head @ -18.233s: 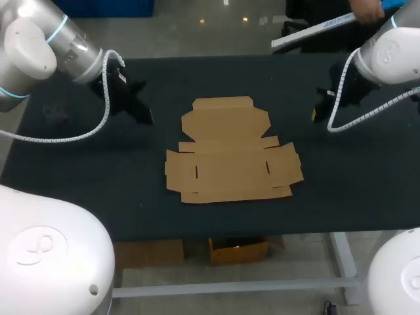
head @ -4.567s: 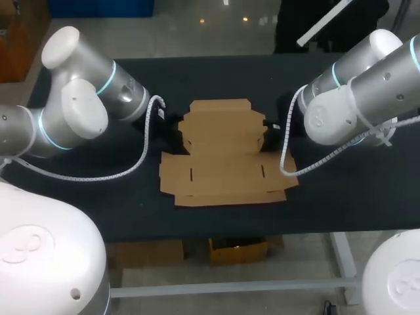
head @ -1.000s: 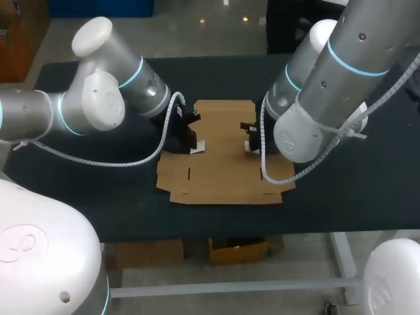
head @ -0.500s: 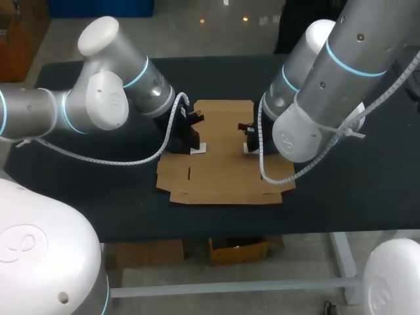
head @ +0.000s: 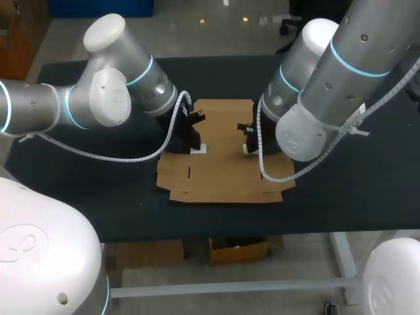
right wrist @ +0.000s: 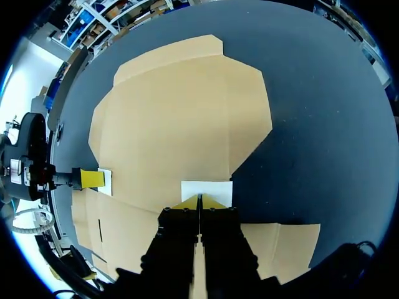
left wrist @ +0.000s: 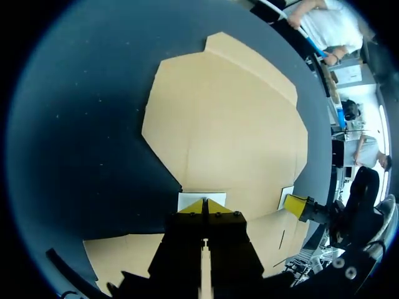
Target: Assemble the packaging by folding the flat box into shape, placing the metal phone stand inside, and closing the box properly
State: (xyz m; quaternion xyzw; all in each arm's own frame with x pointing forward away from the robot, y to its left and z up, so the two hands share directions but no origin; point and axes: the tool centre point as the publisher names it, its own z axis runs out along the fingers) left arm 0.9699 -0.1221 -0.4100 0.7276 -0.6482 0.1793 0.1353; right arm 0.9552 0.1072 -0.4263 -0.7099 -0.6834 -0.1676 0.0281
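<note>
The flat brown cardboard box (head: 226, 172) lies unfolded in the middle of the dark table. My left gripper (head: 197, 143) is shut, and its tips rest on a small white patch (left wrist: 187, 200) at the box's left side, where the back panel meets the base. My right gripper (head: 248, 143) is also shut and presses on a matching white patch (right wrist: 207, 188) at the right side. In the left wrist view my own gripper (left wrist: 204, 206) points down at the cardboard (left wrist: 230, 131). The right wrist view shows my gripper (right wrist: 199, 202) the same way on the cardboard (right wrist: 181, 118). No phone stand shows.
The dark table (head: 341, 190) has bare surface all around the box, on both sides and toward the front edge. Both arms lean in over the box's back half, and their white cables (head: 125, 157) hang close above the table.
Both grippers have moved well inward and down onto the box's sides and stay shut. The cardboard lies as before.
</note>
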